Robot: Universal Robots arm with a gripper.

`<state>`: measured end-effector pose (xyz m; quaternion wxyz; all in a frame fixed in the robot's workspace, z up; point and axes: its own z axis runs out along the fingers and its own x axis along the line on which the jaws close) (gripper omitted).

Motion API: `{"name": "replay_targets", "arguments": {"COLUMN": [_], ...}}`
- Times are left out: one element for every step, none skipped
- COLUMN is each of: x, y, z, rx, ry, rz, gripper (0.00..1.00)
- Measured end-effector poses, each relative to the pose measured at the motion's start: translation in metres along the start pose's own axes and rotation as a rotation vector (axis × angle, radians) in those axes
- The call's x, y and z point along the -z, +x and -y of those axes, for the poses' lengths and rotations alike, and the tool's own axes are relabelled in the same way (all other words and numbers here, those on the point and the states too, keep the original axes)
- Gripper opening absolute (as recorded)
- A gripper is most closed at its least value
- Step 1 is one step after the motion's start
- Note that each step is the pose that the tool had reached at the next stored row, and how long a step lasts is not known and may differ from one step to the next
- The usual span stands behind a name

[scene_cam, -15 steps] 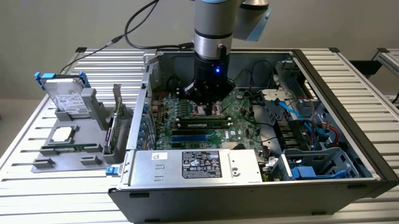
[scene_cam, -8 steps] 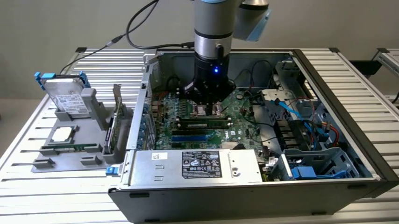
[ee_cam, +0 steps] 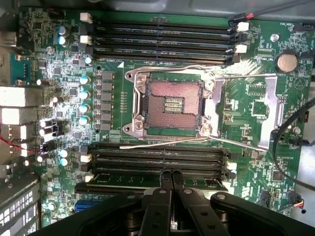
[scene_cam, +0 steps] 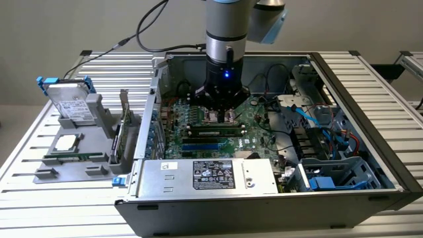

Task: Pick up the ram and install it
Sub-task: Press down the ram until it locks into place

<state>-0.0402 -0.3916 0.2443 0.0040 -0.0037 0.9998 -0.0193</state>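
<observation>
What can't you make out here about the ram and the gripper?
Exterior view: whether the gripper touches the ram; too small, and the gripper overhangs it.
Wrist view: the ram's middle, covered by the gripper; its seating depth cannot be told.
Exterior view: the processor socket, behind the gripper.

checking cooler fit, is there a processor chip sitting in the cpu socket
No, the square metal-framed CPU socket on the green motherboard lies open with its bare contact field exposed.

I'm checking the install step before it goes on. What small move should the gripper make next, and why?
Probably a short, straight press down. The gripper has its fingers together, right over the ram, which lies along a slot beside the CPU socket. In the exterior view the ram sits level on the motherboard under the gripper. Whether it has latched cannot be told.
</observation>
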Motion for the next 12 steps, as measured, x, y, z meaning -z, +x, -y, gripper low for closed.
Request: {"name": "replay_targets", "arguments": {"x": [0.0000, 0.0000, 0.0000, 0.0000, 0.0000, 0.0000, 0.0000, 0.0000, 0.0000, 0.0000, 0.0000, 0.0000], "y": [0.0000, 0.0000, 0.0000, 0.0000, 0.0000, 0.0000, 0.0000, 0.0000, 0.0000, 0.0000, 0.0000, 0.0000], "z": [0.0000, 0.0000, 0.0000, 0.0000, 0.0000, 0.0000, 0.0000, 0.0000, 0.0000, 0.0000, 0.0000, 0.0000], "rx": [-0.014, -0.028, -0.041, -0.055, -0.067, -0.078, -0.082, -0.082, -0.082, -0.082, -0.082, -0.082], "ry": [0.0001, 0.0002, 0.0003, 0.0004, 0.0005, 0.0006, 0.0006, 0.0007, 0.0006, 0.0006, 0.0006, 0.0006], "rz": [-0.0007, -0.0013, -0.0020, -0.0027, -0.0036, -0.0047, -0.0049, -0.0051, -0.0051, -0.0051, -0.0051, -0.0051], "gripper": [0.10, 0.10, 0.10, 0.10, 0.10, 0.10, 0.10, 0.10, 0.10, 0.10, 0.10, 0.10]}}
